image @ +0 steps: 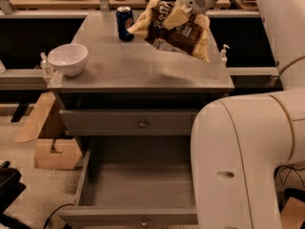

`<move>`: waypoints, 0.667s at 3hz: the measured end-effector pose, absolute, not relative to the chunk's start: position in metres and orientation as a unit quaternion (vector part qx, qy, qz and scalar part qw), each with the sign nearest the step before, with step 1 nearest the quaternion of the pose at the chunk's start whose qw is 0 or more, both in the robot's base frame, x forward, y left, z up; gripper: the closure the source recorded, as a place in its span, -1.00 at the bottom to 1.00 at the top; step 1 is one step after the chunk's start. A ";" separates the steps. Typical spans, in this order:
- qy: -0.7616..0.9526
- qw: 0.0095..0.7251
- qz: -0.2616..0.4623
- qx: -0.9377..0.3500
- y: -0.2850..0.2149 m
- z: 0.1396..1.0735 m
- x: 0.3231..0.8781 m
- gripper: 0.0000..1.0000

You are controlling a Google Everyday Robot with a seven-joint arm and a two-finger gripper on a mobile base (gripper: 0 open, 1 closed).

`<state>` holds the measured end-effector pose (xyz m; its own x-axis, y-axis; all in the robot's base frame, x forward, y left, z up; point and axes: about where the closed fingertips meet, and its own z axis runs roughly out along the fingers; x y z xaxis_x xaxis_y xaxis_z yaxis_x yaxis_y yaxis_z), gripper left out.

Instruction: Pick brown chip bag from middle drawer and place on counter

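My gripper (177,17) is shut on the brown chip bag (172,30), a crinkled dark-brown bag with cream-yellow ends. It holds the bag tilted in the air above the back right part of the grey counter (133,66); whether the bag touches the top I cannot tell. The middle drawer (138,185) stands pulled open below, and its inside is bare. My white arm crosses the right side of the view.
A blue soda can (125,17) stands at the counter's back, just left of the bag. A white bowl (68,59) sits at the left edge. A small pump bottle (224,55) stands off the right edge. Cardboard boxes (52,151) lie on the floor at left.
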<state>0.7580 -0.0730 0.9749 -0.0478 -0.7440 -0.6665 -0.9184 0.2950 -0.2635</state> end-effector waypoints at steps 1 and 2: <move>0.714 0.370 0.119 -0.583 -0.070 0.973 0.760 0.62; 0.713 0.368 0.122 -0.584 -0.066 0.968 0.762 0.00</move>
